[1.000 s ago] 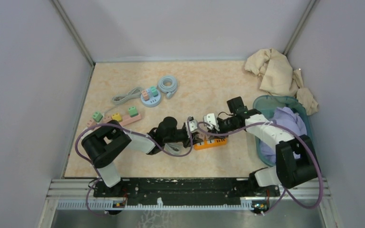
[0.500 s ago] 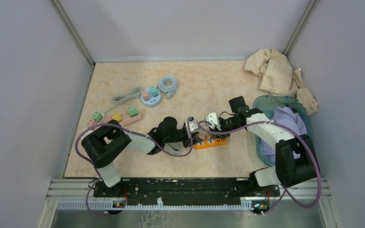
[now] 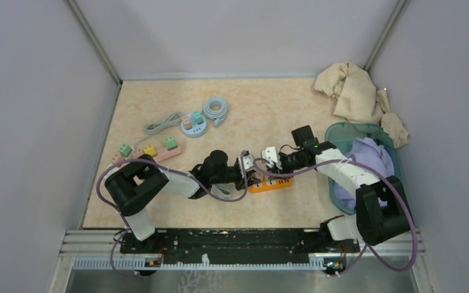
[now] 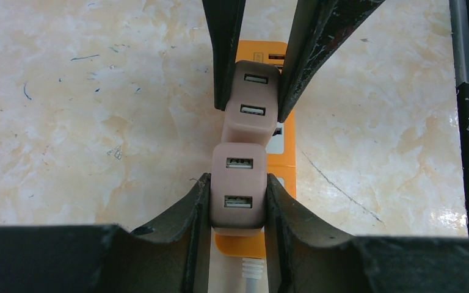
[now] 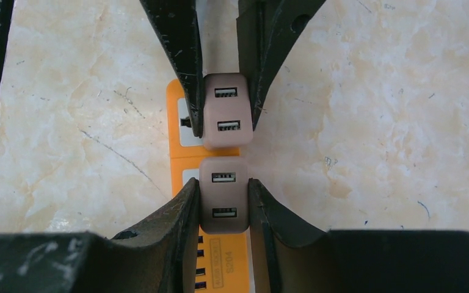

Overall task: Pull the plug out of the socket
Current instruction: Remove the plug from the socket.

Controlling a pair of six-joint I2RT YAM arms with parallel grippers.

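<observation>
An orange power strip [image 3: 272,185] lies mid-table with two beige USB plugs side by side on it. My left gripper [image 3: 250,168] is shut on the near plug [image 4: 238,189] in the left wrist view [image 4: 238,183], next to the strip's white cord [image 4: 251,271]. My right gripper [image 3: 269,161] is shut on the other plug [image 5: 223,195], seen in the right wrist view [image 5: 223,186]. Each wrist view also shows the other arm's plug beyond, the far plug [image 4: 251,97] sitting slightly askew. Orange strip surface [image 5: 220,262] shows under both plugs.
A pink power strip with green and yellow plugs [image 3: 149,151], a round blue socket hub [image 3: 193,124] and a coiled grey cable [image 3: 215,110] lie at the back left. A teal basket [image 3: 342,129] holding lilac cloth stands right, beige cloth [image 3: 354,91] behind it.
My right gripper shifted slightly right, then back left, nudging the orange strip a little. Both grippers stay shut on their plugs.
</observation>
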